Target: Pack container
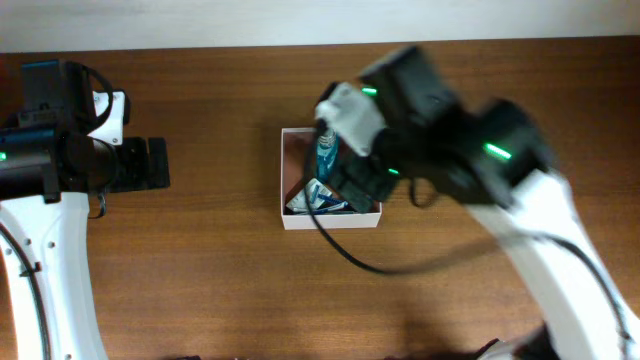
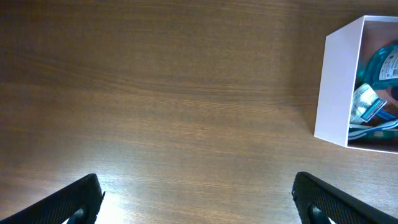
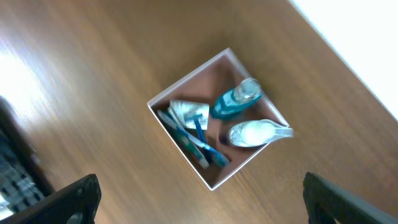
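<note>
The container (image 1: 291, 175) is a square white cardboard box with a pinkish-brown inside, at the middle of the table. In the right wrist view the container (image 3: 186, 81) holds a teal bottle (image 3: 233, 99), a small white bottle (image 3: 252, 132), a green-and-white packet (image 3: 189, 112) and blue toothbrushes (image 3: 196, 143). My right gripper (image 3: 199, 199) is open and empty, hovering above the box; its arm hides part of the box in the overhead view. My left gripper (image 2: 196, 199) is open and empty over bare table left of the container (image 2: 339, 87).
The brown wooden table (image 1: 220, 280) spans the view. A pale wall strip runs along the far edge (image 1: 200, 25). The right arm's black cable (image 1: 350, 255) loops over the table in front of the box.
</note>
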`<move>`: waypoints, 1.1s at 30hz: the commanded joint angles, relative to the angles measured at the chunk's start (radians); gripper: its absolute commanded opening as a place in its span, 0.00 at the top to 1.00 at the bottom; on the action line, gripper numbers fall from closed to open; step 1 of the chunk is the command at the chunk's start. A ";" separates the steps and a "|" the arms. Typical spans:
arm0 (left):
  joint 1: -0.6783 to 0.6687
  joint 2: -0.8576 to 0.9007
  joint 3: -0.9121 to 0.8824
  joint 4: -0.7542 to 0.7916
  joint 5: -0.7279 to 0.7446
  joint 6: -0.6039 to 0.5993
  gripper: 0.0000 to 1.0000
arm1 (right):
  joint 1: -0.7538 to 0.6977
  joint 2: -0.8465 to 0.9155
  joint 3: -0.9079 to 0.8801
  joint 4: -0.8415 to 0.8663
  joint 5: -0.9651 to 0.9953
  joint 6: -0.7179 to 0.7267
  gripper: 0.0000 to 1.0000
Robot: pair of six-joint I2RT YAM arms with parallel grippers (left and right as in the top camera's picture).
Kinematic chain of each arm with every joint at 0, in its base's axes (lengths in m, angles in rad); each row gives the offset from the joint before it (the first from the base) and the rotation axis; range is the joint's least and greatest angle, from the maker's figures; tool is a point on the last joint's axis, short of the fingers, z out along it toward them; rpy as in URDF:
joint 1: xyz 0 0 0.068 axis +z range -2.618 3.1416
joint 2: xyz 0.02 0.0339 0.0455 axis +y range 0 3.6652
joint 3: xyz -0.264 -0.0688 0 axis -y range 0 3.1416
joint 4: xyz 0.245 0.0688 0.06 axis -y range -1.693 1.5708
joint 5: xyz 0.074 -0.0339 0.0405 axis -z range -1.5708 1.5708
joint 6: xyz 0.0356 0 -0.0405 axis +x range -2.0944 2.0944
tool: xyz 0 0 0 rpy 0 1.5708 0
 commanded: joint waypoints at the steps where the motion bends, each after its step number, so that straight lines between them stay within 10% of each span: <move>1: 0.002 -0.006 0.014 0.002 0.008 -0.010 0.00 | -0.003 -0.076 0.016 -0.008 -0.012 0.214 0.01; 21: 0.003 -0.006 0.014 0.002 0.008 -0.010 0.00 | -0.459 -0.450 -0.019 -0.071 0.176 0.299 0.01; 33: 0.003 -0.006 0.014 0.002 0.008 -0.010 0.00 | -0.632 -0.916 -0.822 0.404 0.153 0.251 0.01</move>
